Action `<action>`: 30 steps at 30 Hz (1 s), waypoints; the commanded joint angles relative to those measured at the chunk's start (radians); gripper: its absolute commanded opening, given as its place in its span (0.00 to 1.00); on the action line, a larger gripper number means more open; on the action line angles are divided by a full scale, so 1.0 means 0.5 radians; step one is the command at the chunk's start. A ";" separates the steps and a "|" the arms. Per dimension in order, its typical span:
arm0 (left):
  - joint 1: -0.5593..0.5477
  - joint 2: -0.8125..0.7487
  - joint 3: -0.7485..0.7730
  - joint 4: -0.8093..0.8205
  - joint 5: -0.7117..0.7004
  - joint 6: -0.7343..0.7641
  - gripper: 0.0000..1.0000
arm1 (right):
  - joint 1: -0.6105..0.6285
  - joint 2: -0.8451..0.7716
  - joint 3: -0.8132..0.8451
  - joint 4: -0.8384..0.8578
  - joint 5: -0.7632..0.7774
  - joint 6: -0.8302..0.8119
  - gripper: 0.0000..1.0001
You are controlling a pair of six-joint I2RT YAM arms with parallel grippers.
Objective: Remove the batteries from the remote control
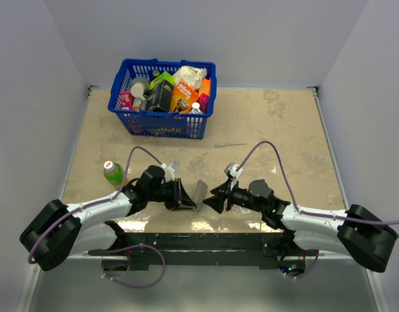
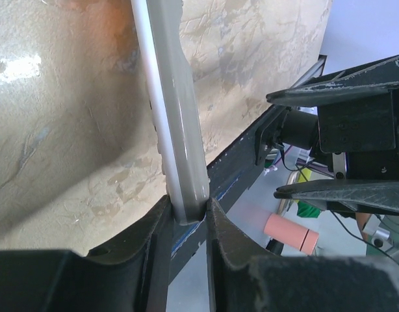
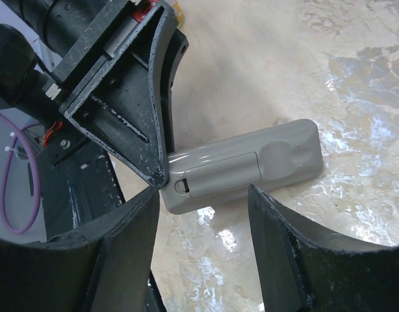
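The remote (image 1: 199, 193) is held up on its edge over the near middle of the table (image 1: 284, 130), between the two arms. The left gripper (image 2: 186, 218) is clamped on one end of it. The right gripper (image 3: 203, 195) has its jaws apart and faces the remote's back, not touching. The cover (image 3: 219, 174) is on, so the batteries are hidden (I see none). I judge the remote light and stiff, with smooth plastic — it may slip or turn in such a narrow hold. A good place to push is the small notch (image 3: 180, 186) at the cover's end — gently, since the latch looks thin.
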 commanded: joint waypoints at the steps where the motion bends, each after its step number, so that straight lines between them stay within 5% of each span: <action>1: -0.004 -0.025 0.057 0.048 0.095 0.046 0.00 | 0.029 0.032 -0.033 0.236 -0.046 -0.073 0.59; 30: -0.007 -0.022 0.051 0.042 0.132 0.000 0.00 | 0.241 0.262 0.086 0.202 0.209 -0.162 0.54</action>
